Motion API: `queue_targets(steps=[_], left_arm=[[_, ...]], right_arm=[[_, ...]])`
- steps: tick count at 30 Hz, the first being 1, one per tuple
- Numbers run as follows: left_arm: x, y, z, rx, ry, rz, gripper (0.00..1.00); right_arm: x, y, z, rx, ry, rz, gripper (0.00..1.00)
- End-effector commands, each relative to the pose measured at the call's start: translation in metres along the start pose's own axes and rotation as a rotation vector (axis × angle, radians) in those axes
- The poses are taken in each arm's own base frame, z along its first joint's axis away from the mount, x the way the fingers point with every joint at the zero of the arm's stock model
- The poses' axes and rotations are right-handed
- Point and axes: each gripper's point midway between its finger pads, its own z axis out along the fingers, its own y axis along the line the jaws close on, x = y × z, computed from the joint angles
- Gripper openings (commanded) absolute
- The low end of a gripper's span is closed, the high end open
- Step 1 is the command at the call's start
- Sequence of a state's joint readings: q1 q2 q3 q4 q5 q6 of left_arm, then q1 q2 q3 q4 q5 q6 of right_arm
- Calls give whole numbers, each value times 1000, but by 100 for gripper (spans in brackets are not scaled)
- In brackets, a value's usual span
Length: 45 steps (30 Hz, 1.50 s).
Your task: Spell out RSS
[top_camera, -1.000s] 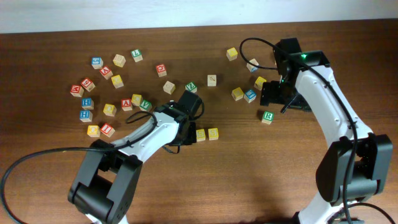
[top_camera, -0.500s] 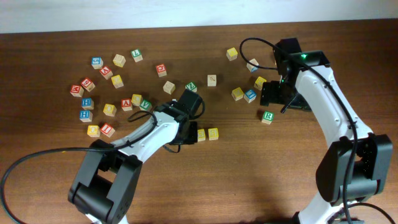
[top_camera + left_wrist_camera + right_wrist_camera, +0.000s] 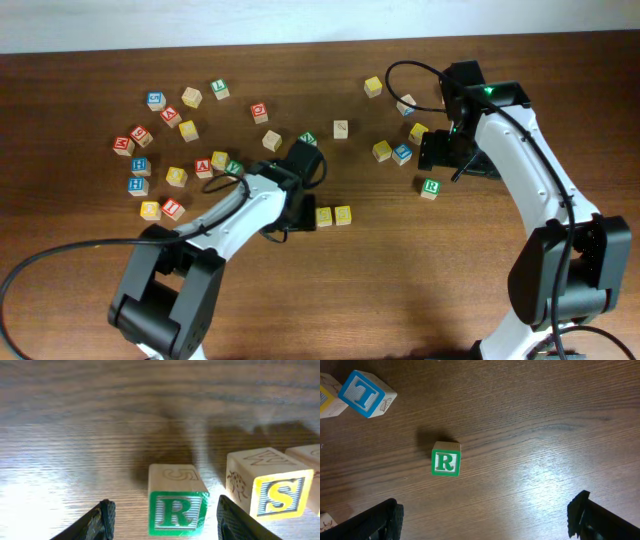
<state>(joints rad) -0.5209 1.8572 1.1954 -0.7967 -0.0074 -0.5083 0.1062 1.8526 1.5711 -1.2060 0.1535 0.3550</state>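
Wooden table (image 3: pixel 420 290). Loose cubes (image 3: pixel 176 176) scattered over the far left, red, blue, green and yellow letters, none lined up.

Left arm reaches in from the bottom left toward the middle. Left gripper (image 3: pixel 169 521) is low over the table with its fingers (image 3: pixel 102 519) part open. Green R cube (image 3: pixel 177 509) sits on the table in the gap between them, R face toward the wrist camera. Neither finger touches it, with clear space on both sides. From overhead the gripper body hides this cube.

Just right of it, across a small gap, is the yellow S cube (image 3: pixel 272 491), upright on the table. The second yellow cube (image 3: pixel 343 214) is just beside that one, further right. Its letter can't be read in any view. The three sit in a rough row near the table's middle.

Further right and toward the back there's a small cluster of cubes, including a blue T cube (image 3: pixel 367 394).

Right arm comes in from the bottom right. Right gripper (image 3: pixel 487 522) is above the table with its jaws wide apart and nothing between them. The other green R cube (image 3: pixel 445 461) lies alone on the table ahead of those fingers, not touched, well apart from the row.
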Motion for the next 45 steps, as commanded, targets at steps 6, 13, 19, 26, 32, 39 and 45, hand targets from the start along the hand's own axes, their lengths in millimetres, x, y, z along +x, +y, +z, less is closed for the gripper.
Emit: queue_targets(steps=[6,13,19,26,32,39,45], left_arm=[[-31,6,-47,9,-30,-44,56],[-56,32,-111,20,-84,-135,61],[-46,83,-115,-58,-13,-159,68],[-45,124,-114,-112,6,-256,88],[-37,126,-109,-121,38,-255,53],[-15,130,-75,-138,102,-253,12],[-2,126,-50,-106,129,-256,0]], right_arm=[[0,-3,2,17,0,-6,98],[0,-3,2,17,0,-6,98],[0,-3,2,17,0,-6,98],[-4,-2,2,10,-15,-3,98],[18,18,0,-113,89,-9,98],[42,41,9,-249,194,-8,99],[61,45,37,-249,231,-15,6]])
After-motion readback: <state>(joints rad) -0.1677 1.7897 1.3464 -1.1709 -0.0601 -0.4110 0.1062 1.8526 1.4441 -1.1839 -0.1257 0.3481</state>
